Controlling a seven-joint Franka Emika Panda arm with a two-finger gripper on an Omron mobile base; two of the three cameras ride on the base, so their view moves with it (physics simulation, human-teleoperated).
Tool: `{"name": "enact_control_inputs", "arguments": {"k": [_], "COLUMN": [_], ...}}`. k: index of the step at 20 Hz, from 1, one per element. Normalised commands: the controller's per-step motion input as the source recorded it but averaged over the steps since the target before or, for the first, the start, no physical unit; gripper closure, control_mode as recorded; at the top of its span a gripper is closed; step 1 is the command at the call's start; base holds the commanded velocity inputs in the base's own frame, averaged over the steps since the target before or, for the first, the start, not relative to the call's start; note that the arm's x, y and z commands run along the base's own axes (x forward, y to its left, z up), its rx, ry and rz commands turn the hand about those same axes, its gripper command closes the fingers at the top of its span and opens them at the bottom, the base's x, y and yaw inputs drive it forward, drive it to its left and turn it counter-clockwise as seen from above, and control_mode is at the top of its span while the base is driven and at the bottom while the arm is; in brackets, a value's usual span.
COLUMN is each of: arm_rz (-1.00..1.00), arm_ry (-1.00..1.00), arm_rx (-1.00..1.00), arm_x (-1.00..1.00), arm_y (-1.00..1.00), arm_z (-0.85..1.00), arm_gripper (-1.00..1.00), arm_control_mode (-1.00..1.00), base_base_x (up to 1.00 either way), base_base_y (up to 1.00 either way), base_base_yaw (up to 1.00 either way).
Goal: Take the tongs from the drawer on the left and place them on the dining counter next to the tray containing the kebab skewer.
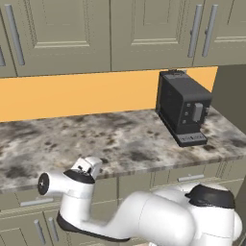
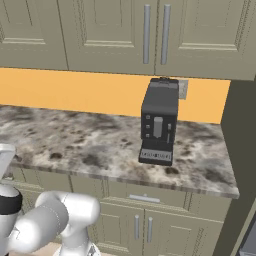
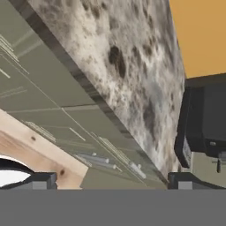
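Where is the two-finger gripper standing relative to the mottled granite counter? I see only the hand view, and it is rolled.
Observer: In the left base view the gripper is at the height of the front edge of the mottled grey-brown granite wall counter, close in front of its left half.
Operator: What is above this counter?
Observer: A row of sage-grey wall cabinets with vertical silver bar handles.
Operator: Is there anything behind the black machine?
Observer: Yes. Behind the black box-shaped coffee machine, a small grey wall socket sits on the orange backsplash.
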Motion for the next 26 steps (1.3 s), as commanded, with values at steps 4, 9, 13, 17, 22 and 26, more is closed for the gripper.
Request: {"name": "enact_control_inputs", "arguments": {"k": [4, 9, 13, 17, 22, 26], "arm_rz": [0.20, 0.20, 0.19, 0.19, 0.18, 0.13], "arm_ry": [-0.13, -0.10, -0.01, 0.00, 0.00, 0.00], "arm_rx": [-0.05, -0.04, -0.05, -0.08, -0.08, -0.07], "arm_x": [-0.15, -0.10, -0.03, 0.00, 0.00, 0.00], "arm_y": [0.04, 0.07, 0.19, 0.28, 0.34, 0.37], "arm_z": [-0.10, -0.17, -0.12, -0.17, -0.24, -0.30], "arm_gripper": [-1.00, -1.00, -1.00, -1.00, -1.00, -1.00], "arm_control_mode": [-1.00, -1.00, -1.00, -1.00, -1.00, -1.00], "base_base_x": [0.00, 0.00, 0.00, 0.00, 0.00, 0.00], "base_base_y": [0.00, 0.00, 0.00, 0.00, 0.00, 0.00], "base_base_yaw": [0.00, 0.00, 0.00, 0.00, 0.00, 0.00]}}
